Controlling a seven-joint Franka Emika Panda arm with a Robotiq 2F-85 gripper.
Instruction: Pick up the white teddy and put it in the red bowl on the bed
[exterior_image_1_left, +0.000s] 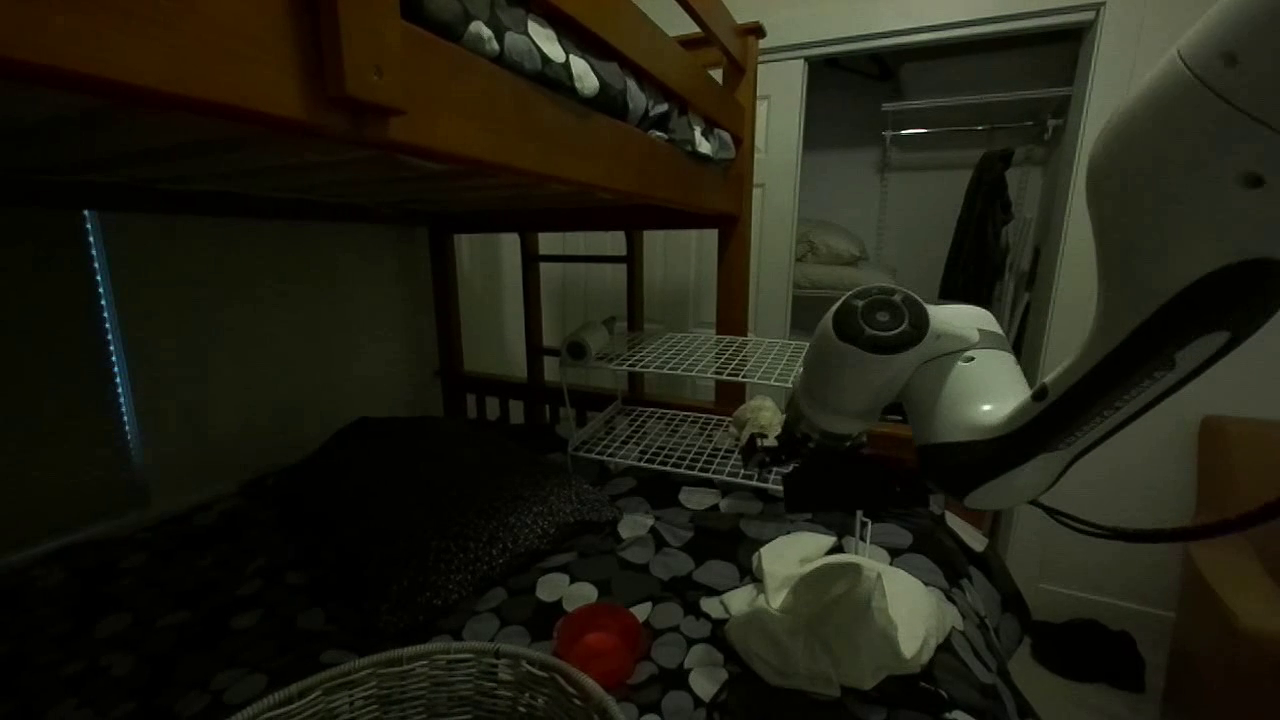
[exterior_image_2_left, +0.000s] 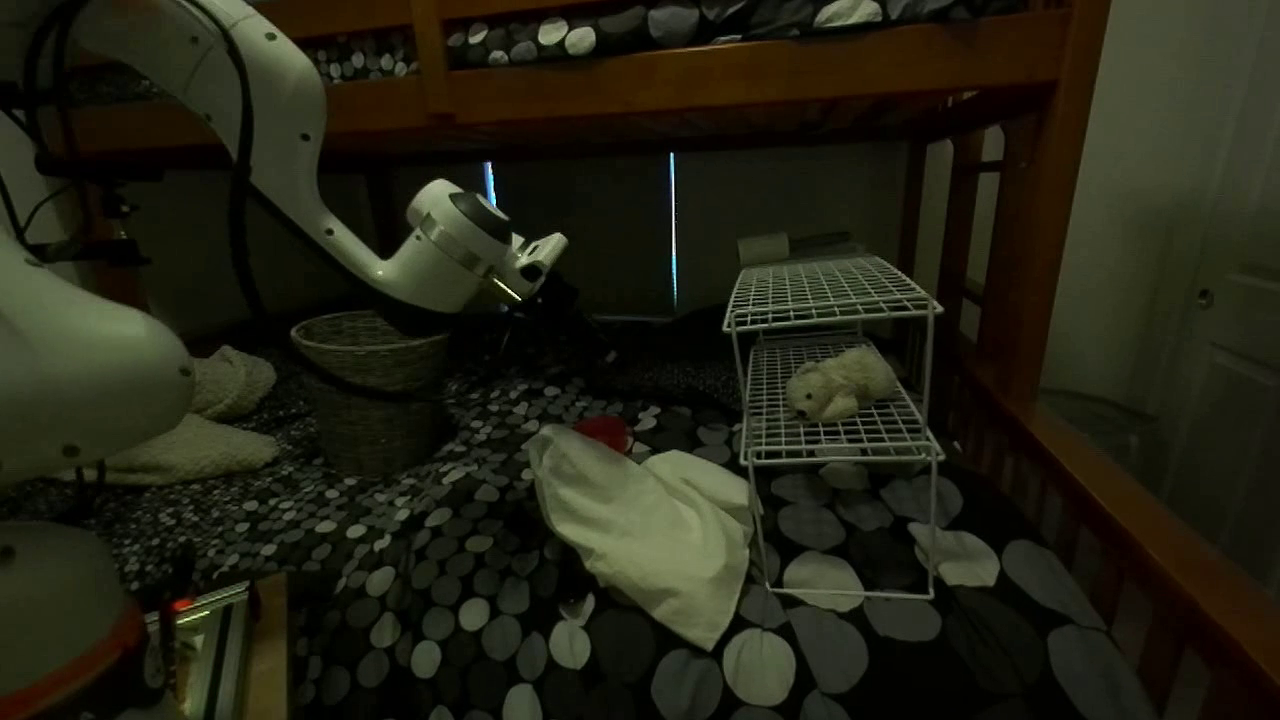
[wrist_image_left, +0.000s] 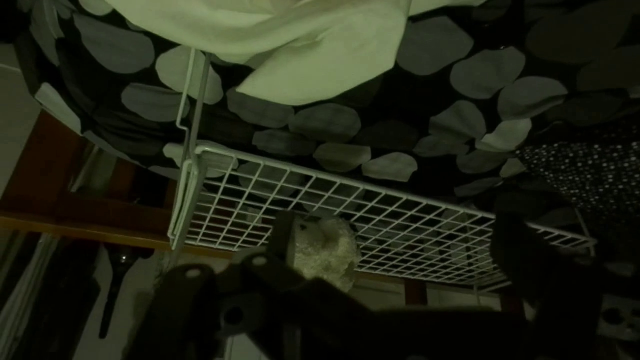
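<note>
Two white wire shelves (exterior_image_2_left: 835, 290), both of square mesh, stand one above the other on thin rod legs, and on the lower one lies the single white teddy (exterior_image_2_left: 845, 385), plump and woolly-looking, with a small dark nose. One smooth, rounded white arm (exterior_image_2_left: 290, 110) reaches in from the side, its gripper (wrist_image_left: 397, 225) well apart from the toy in an exterior view; the wrist view shows its two dark fingers (wrist_image_left: 284, 235) spread wide, the teddy beyond them. One red bowl (exterior_image_1_left: 600, 645), glossy and round, sits on the bed (exterior_image_2_left: 430, 620), whose fabric carries pale and grey pebble shapes on black, too many for me to count. Near the bowl, one white cloth (exterior_image_2_left: 650, 520) is rumpled into soft peaks and folds. I see one basket (exterior_image_2_left: 370, 420), tall and woven like wicker, and beside it some nubbly cream fleece (exterior_image_2_left: 190, 450); whether that is one piece or two, I cannot tell. One dark pillow (exterior_image_1_left: 480, 510) has a speckled edge, and orange-brown wooden beams (exterior_image_2_left: 760, 95) run overhead. One pale cylinder (exterior_image_2_left: 763, 248) rests by the upper shelf, its material unclear in this dim light.
</note>
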